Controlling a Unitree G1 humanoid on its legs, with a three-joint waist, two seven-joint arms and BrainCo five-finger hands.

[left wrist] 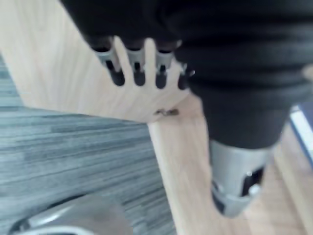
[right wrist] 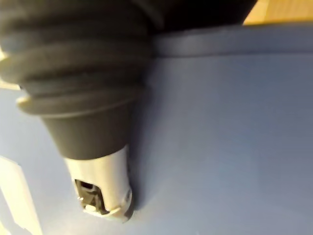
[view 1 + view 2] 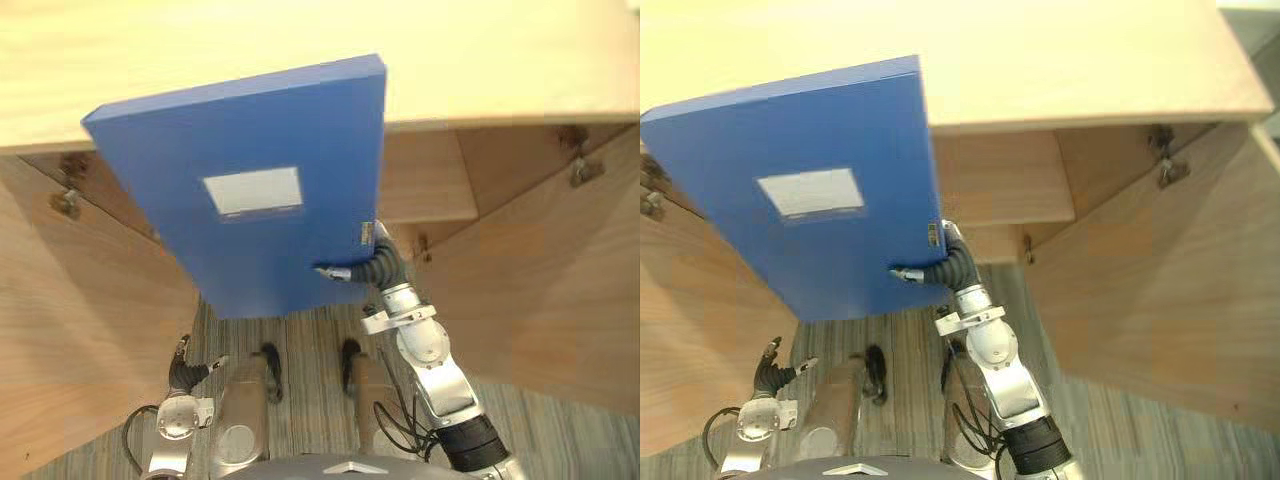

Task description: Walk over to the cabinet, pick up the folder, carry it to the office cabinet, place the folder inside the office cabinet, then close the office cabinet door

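1. We are looking at a blue folder [image 3: 290, 120] being held up in the air in front of an open wooden cabinet [image 3: 500, 60]. Its upper end is overlapping the cabinet's top as we see it. Its lower end is hanging above the grey striped carpet [image 3: 310, 350].
2. The right hand [image 3: 372, 262] is gripping the folder at its lower right edge. The thumb [image 3: 335, 271] is pressing on the front cover, and the fingers are reaching round behind the folder, where we cannot see them.
3. In the right wrist view the same thumb [image 2: 100, 186] is lying flat against the blue cover.
4. A pale rectangular label [image 3: 253, 191] is facing us from the middle of the cover.
5. The left hand [image 3: 188, 372] is hanging low on the left, beside the robot's leg. It is holding nothing, and its fingers are straight and relaxed. In the left wrist view their dark tips [image 1: 139, 77] are showing against pale wood.
6. Both cabinet doors are standing open. The left door [image 3: 80, 330] is swinging out on one side and the right door [image 3: 540, 290] on the other, with a metal hinge [image 3: 582, 168] sitting near its top.
7. A wooden shelf [image 3: 425, 180] is showing inside the cabinet, just beside the folder's right edge.
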